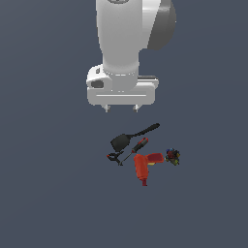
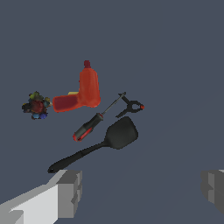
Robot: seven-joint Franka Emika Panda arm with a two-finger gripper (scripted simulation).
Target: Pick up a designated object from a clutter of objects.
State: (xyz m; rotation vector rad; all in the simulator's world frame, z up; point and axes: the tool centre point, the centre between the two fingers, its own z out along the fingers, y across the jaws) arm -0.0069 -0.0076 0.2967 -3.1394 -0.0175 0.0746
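The designated object [image 1: 172, 156] is a small dark lump with red, yellow and blue bits, at the exterior view's right end of the clutter; it also shows in the wrist view [image 2: 36, 106]. It lies next to the red power drill [image 1: 143, 166] [image 2: 83, 92]. A red-handled screwdriver [image 1: 139, 146] [image 2: 94, 123], a black spatula [image 1: 130, 137] [image 2: 105, 142] and a small black tool [image 1: 115, 157] [image 2: 130, 106] lie beside them. My gripper [image 1: 121, 108] [image 2: 142, 188] hangs open and empty well above the heap, its fingers [image 2: 68, 192] wide apart.
The heap lies on a plain dark grey-blue surface [image 1: 48, 193]. The arm's white wrist body [image 1: 123, 48] fills the upper middle of the exterior view.
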